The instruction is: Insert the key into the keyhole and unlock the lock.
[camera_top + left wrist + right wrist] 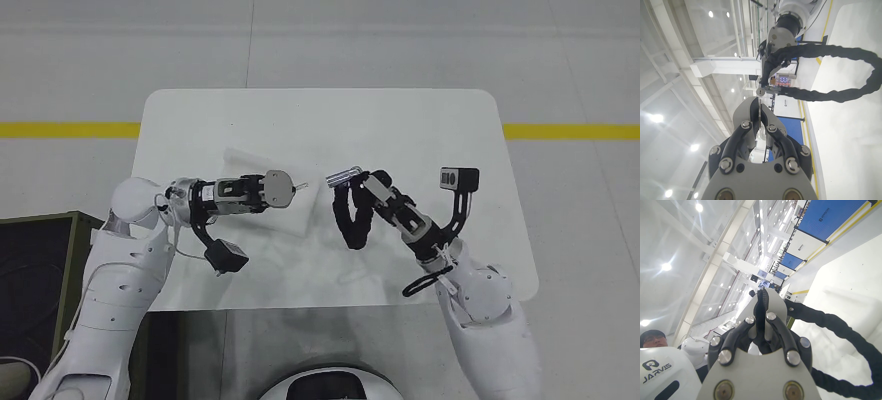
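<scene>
Left tool (760,105) clamped flat on a thin silver metal key (759,115), blade aimed right at a small silver cylindrical lock (761,92). Right tool (762,295) pinched shut on that lock's thick black-sleeved cable, with the rest of the cable (838,321) looping out. Key tip and round keyhole face near each other but apart, both held in the air over the middle of the white, round-cornered tabletop (420,120).

Likely trouble from here:
- blade arriving tilted or off-centre and jamming on the smooth metal face
- slim key slipping between the ribbed black pads (754,111) under push
- springy cable twisting the lock off line
</scene>
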You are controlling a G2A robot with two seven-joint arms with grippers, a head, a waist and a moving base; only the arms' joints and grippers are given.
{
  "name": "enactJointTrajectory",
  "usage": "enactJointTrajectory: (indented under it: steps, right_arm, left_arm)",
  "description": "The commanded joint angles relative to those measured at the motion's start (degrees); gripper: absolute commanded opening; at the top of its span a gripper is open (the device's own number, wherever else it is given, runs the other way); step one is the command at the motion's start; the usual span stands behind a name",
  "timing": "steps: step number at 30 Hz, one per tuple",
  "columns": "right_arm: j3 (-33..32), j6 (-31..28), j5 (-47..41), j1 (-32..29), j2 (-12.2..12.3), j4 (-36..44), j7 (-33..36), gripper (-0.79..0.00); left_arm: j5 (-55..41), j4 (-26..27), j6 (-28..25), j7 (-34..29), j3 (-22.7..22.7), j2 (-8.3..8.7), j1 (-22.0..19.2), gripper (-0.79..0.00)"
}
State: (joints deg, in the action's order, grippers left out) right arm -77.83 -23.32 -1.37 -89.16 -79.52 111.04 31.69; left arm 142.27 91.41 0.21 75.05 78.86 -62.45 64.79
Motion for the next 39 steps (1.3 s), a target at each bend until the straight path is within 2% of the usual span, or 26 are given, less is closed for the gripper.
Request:
enactJointTrajectory:
  steps: [1, 16, 39]
  right_arm:
    - [0.4, -0.8, 1.7, 0.0, 0.0, 0.1, -0.8, -0.785]
    - [2.0, -2.1, 5.9, 0.1, 0.6, -0.8, -3.7, -0.785]
    - [2.9, -1.5, 4.5, 0.6, 1.5, -1.2, -3.4, -0.785]
  left_arm:
    - [0.7, 0.2, -0.2, -0.1, -0.2, 0.14, 0.1, -0.785]
    - [2.2, 1.3, -0.2, -1.3, -2.1, 0.80, -0.2, -0.785]
    - [2.3, 0.8, 0.4, -2.2, -3.8, 1.55, -1.2, -0.785]
